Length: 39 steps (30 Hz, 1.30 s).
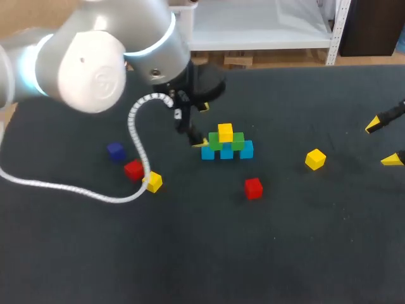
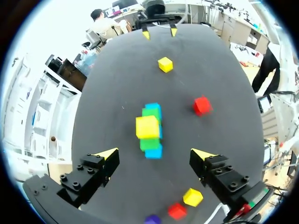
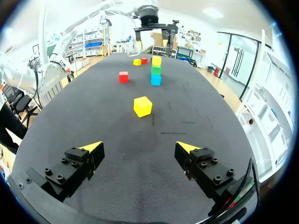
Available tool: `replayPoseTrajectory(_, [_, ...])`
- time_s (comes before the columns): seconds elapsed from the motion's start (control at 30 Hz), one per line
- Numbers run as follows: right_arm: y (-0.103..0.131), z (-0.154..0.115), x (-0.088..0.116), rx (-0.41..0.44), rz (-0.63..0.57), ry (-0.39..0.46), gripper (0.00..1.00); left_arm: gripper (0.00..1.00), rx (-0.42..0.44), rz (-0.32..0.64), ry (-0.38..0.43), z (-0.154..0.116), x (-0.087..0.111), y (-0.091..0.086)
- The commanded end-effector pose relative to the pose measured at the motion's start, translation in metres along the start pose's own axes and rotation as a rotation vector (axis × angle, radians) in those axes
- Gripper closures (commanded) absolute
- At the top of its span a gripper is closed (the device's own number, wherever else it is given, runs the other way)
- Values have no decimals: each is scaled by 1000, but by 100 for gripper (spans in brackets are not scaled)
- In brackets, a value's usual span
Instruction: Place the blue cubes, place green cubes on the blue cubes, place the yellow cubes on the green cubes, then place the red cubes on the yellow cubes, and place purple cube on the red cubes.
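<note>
Red cube [image 2: 202, 105]: loose on table [image 2: 117, 93], ahead of left fingers [image 2: 91, 177], toward right-hand finger's side, beside blue-green-yellow stack [image 2: 148, 127]. Left fingers wide, empty. Right fingers [image 3: 205, 165] wide, empty, well apart from it; left arm judged nearer.

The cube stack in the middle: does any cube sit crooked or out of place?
Nothing stands out. The yellow cube sits level on the two green cubes, and these rest evenly on the blue row.
</note>
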State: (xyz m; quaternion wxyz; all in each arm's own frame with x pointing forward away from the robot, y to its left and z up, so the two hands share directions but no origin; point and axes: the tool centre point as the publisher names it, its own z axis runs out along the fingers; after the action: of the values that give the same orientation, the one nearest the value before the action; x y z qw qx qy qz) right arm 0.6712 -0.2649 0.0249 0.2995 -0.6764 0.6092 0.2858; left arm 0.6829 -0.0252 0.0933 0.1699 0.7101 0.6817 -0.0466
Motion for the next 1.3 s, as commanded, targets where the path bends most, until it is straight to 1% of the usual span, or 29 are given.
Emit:
replayPoseTrajectory(0.03, [0, 0, 0, 0, -1, -1, 0, 0, 2, 12, -5, -21, 25, -22])
replayPoseTrajectory(0.13, [0, 0, 0, 0, -1, -1, 0, 0, 31, 40, 14, -26, 42, -34])
replayPoseTrajectory(0.2, [0, 0, 0, 0, -1, -1, 0, 0, 39, 73, 12, -29, 51, -40])
replayPoseTrajectory(0.27, [0, 0, 0, 0, -1, -1, 0, 0, 51, 138, -1, -31, 62, -46])
replayPoseTrajectory(0.33, [0, 0, 0, 0, -1, -1, 0, 0, 76, 200, 17, -32, 73, -53])
replayPoseTrajectory(0.43, [0, 0, 0, 0, -1, -1, 0, 0, 104, 276, 7, -33, 89, -61])
replayPoseTrajectory(0.53, [0, 0, 0, 0, -1, -1, 0, 0, 141, 350, 27, -32, 107, -69])
replayPoseTrajectory(0.67, [0, 0, 0, 0, -1, -1, 0, 0, 181, 384, 50, -26, 131, -74])
replayPoseTrajectory(0.7, [0, 0, 0, 0, -1, -1, 0, 0, 192, 394, 65, -25, 136, -75])
replayPoseTrajectory(0.8, [0, 0, 0, 0, -1, -1, 0, 0, 206, 427, 73, -21, 149, -77])
replayPoseTrajectory(0.93, [0, 0, 0, 0, -1, -1, 0, 0, 206, 453, 61, -18, 159, -81])
replayPoseTrajectory(1.0, [0, 0, 0, 0, -1, -1, 0, 0, 209, 478, 57, -16, 161, -82])
replayPoseTrajectory(1.13, [0, 0, 0, 0, -1, -1, 0, 0, 214, 510, 55, -10, 158, -84])
replayPoseTrajectory(1.3, [0, 0, 0, 0, -1, -1, 0, 0, 225, 549, 53, 1, 151, -87])
